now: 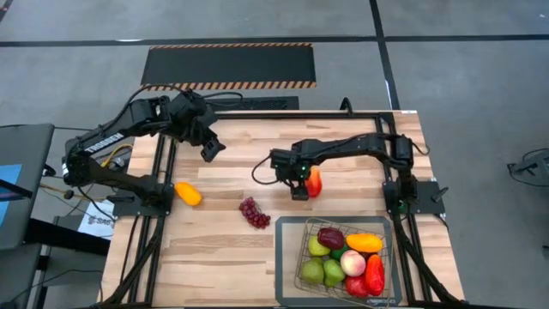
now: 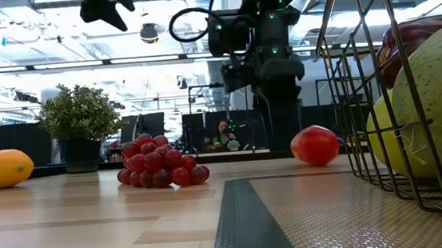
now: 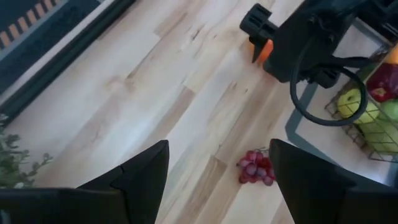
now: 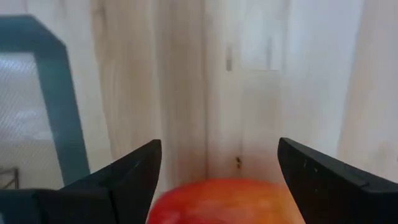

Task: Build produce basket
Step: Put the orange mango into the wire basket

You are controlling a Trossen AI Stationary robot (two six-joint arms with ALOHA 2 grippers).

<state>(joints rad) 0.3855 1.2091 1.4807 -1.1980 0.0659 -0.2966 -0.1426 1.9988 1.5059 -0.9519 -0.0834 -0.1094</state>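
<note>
High view: right gripper (image 1: 299, 190) hangs over a red fruit (image 1: 316, 182), the basket (image 1: 290, 279) of produce well apart from it. Low view: grapes (image 2: 159, 166) lie on the table (image 2: 93, 223). Right wrist view: jaws spread wide, gripping nothing, fruit between them. Left wrist view: left gripper (image 3: 217, 180) raised, jaws wide, empty

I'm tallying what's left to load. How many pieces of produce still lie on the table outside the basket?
3: an orange pepper near the left arm's base, purple grapes mid-table, and a red fruit under the open right gripper. Nothing suggests others are hidden.
</note>
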